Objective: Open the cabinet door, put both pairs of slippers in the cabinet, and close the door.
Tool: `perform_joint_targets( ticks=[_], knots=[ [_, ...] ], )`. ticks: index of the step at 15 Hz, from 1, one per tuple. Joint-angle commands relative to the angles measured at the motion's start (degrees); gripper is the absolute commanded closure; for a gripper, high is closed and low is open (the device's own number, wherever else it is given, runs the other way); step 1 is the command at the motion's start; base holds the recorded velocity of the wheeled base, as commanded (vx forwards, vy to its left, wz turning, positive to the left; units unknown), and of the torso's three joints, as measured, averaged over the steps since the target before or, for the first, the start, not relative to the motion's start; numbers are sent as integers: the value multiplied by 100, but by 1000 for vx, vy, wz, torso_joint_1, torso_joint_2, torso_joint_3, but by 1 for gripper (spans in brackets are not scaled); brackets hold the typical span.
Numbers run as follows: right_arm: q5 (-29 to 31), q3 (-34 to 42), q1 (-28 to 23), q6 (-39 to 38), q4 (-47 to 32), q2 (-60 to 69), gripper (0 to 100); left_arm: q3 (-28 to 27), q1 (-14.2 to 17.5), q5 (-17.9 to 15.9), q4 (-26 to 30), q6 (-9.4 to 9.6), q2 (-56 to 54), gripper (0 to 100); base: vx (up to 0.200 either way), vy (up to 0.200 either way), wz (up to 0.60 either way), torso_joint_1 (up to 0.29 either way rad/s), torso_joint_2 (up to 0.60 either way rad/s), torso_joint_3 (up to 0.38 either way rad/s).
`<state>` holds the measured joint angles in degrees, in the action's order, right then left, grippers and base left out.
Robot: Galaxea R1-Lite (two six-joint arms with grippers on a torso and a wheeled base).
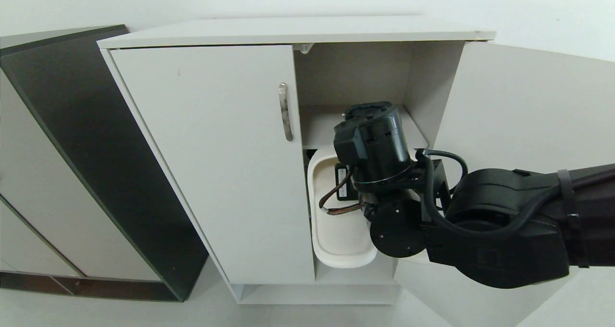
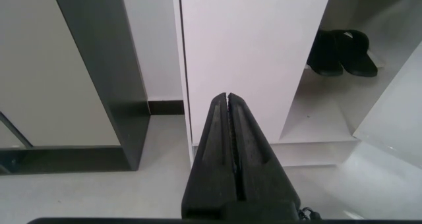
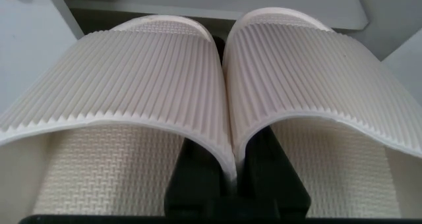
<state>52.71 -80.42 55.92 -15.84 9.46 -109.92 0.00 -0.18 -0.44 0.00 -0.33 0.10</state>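
The white cabinet (image 1: 206,163) has its left door shut and its right door (image 1: 519,115) swung wide open. My right gripper (image 3: 232,178) is shut on the pair of white slippers (image 3: 198,79), pinching their inner edges together under the ribbed straps. In the head view the right wrist (image 1: 379,149) is in front of the open compartment, overlapping the middle shelf, with a white slipper (image 1: 336,236) hanging under it. A pair of black slippers (image 2: 343,53) lies at the back of the cabinet's bottom shelf (image 2: 316,118). My left gripper (image 2: 227,102) is shut and empty, low in front of the closed door.
A dark grey and pale panelled unit (image 1: 96,149) stands against the cabinet's left side. The closed door carries a metal handle (image 1: 285,112) by its inner edge. The open door takes up the space to the right. Pale floor (image 2: 99,191) runs in front.
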Motion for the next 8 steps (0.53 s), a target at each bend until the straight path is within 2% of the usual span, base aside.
perform_joint_targets(
  ticks=[1,3,8],
  knots=[
    [2,44,-2,2,3,-20,100,0,1,0,0,-2,-1,100,0,0,0,0,0,0],
    [2,44,-37,2,3,-20,100,0,1,-9,0,-2,-1,100,0,0,0,0,0,0],
    [11,44,-107,10,21,6,100,0,1,-18,0,7,-1,100,200,0,0,-3,2,8]
  ],
)
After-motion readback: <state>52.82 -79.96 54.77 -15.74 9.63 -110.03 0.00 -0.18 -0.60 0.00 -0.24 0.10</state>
